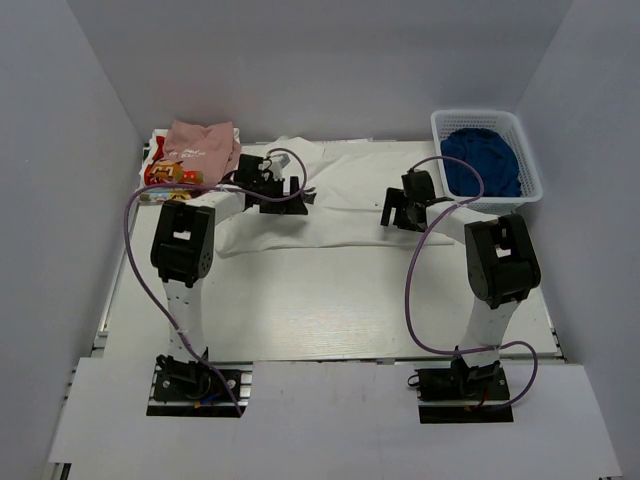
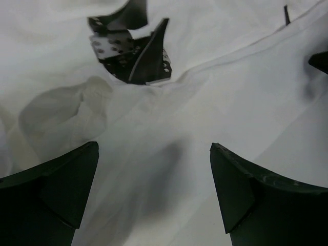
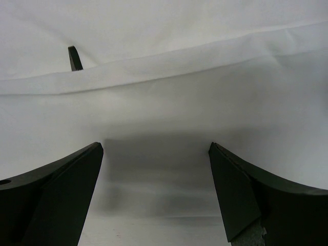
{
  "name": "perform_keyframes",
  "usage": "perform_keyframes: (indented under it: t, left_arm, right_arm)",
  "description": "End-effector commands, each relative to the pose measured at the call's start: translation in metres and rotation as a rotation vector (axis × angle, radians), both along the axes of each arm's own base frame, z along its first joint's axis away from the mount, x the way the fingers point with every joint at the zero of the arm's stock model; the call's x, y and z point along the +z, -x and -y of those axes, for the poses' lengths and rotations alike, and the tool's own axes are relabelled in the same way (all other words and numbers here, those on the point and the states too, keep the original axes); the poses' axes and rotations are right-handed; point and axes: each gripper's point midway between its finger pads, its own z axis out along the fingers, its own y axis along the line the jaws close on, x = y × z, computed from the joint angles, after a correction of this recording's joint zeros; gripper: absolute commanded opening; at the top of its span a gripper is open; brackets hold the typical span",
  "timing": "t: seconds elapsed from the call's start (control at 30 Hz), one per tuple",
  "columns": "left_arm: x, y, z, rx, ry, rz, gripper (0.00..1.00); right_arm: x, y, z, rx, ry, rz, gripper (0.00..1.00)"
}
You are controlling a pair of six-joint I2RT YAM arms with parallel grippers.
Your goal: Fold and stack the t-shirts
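A large white t-shirt lies spread across the back middle of the table. Part of its black print shows in the left wrist view. My left gripper is open just above the shirt's left part, with nothing between its fingers. My right gripper is open over the shirt's right part, near a fold edge. A pale pink t-shirt lies folded at the back left on top of one with red-yellow print.
A white basket at the back right holds blue cloth. White walls close in the table on three sides. The arm cables loop over the near half of the table.
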Motion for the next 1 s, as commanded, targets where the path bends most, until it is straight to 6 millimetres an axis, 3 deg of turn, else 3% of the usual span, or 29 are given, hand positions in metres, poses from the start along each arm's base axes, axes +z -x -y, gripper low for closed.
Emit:
perform_keyframes:
  t: [0.0, 0.13, 0.2, 0.23, 0.3, 0.33, 0.4, 0.47, 0.53, 0.57, 0.63, 0.67, 0.73, 0.77, 0.8, 0.83, 0.87, 0.9, 0.93, 0.97]
  left_arm:
    - [0.025, -0.02, 0.0, -0.008, 0.005, 0.063, 1.0]
    - [0.037, -0.051, -0.002, 0.007, -0.006, 0.133, 1.0]
    - [0.029, -0.062, -0.004, 0.028, -0.027, 0.136, 1.0]
    - [0.038, -0.074, -0.003, 0.032, -0.033, 0.176, 1.0]
    - [0.028, -0.095, -0.018, 0.103, -0.091, 0.193, 1.0]
    - [0.04, -0.11, -0.02, 0.132, -0.105, 0.23, 1.0]
    - [0.036, -0.125, -0.033, 0.18, -0.147, 0.222, 1.0]
    - [0.043, -0.141, -0.032, 0.183, -0.124, 0.23, 1.0]
    - [0.053, -0.141, -0.026, 0.155, -0.097, 0.229, 1.0]
    - [0.075, -0.14, -0.024, 0.151, -0.08, 0.266, 1.0]
    - [0.095, -0.141, -0.028, 0.183, -0.071, 0.329, 1.0]
    - [0.113, -0.142, -0.034, 0.232, -0.065, 0.364, 1.0]
    - [0.166, -0.133, -0.041, 0.272, -0.04, 0.471, 1.0]
    - [0.182, -0.128, -0.043, 0.282, -0.036, 0.497, 1.0]
    - [0.183, -0.119, -0.045, 0.281, -0.038, 0.49, 1.0]
    - [0.213, -0.108, -0.05, 0.306, -0.024, 0.528, 1.0]
    - [0.218, -0.101, -0.055, 0.323, -0.033, 0.533, 1.0]
    - [0.196, -0.087, -0.058, 0.34, -0.038, 0.465, 1.0]
    - [0.211, -0.074, -0.061, 0.351, -0.018, 0.482, 1.0]
    - [0.204, -0.064, -0.062, 0.356, -0.016, 0.46, 1.0]
  right_arm:
    - [0.011, -0.004, 0.007, -0.006, 0.024, 0.038, 0.9]
    - [0.011, -0.004, 0.007, -0.001, 0.025, 0.036, 0.9]
    - [0.012, -0.004, 0.007, -0.001, 0.028, 0.041, 0.9]
    - [0.012, -0.005, 0.006, 0.001, 0.029, 0.042, 0.9]
    - [0.013, -0.005, 0.008, -0.002, 0.034, 0.044, 0.9]
    - [0.016, -0.006, 0.008, -0.002, 0.033, 0.05, 0.9]
    - [0.016, -0.005, 0.008, 0.0, 0.039, 0.045, 0.9]
    - [0.021, -0.006, 0.009, -0.001, 0.039, 0.053, 0.9]
    - [0.031, -0.007, 0.006, 0.005, 0.03, 0.073, 0.9]
    - [0.032, -0.006, 0.008, 0.004, 0.033, 0.075, 0.9]
    - [0.045, -0.007, 0.007, 0.01, 0.028, 0.107, 0.9]
    - [0.051, -0.007, 0.011, 0.004, 0.041, 0.125, 0.9]
    - [0.06, -0.005, 0.017, -0.014, 0.054, 0.133, 0.9]
    - [0.065, -0.004, 0.018, -0.018, 0.067, 0.146, 0.9]
    - [0.068, -0.003, 0.018, -0.016, 0.063, 0.15, 0.9]
    - [0.075, -0.002, 0.019, -0.022, 0.057, 0.164, 0.9]
    - [0.072, 0.003, 0.02, -0.026, 0.053, 0.153, 0.9]
    - [0.074, 0.004, 0.022, -0.042, 0.053, 0.158, 0.9]
    - [0.077, 0.006, 0.024, -0.061, 0.054, 0.162, 0.9]
    - [0.07, 0.01, 0.027, -0.074, 0.059, 0.139, 0.9]
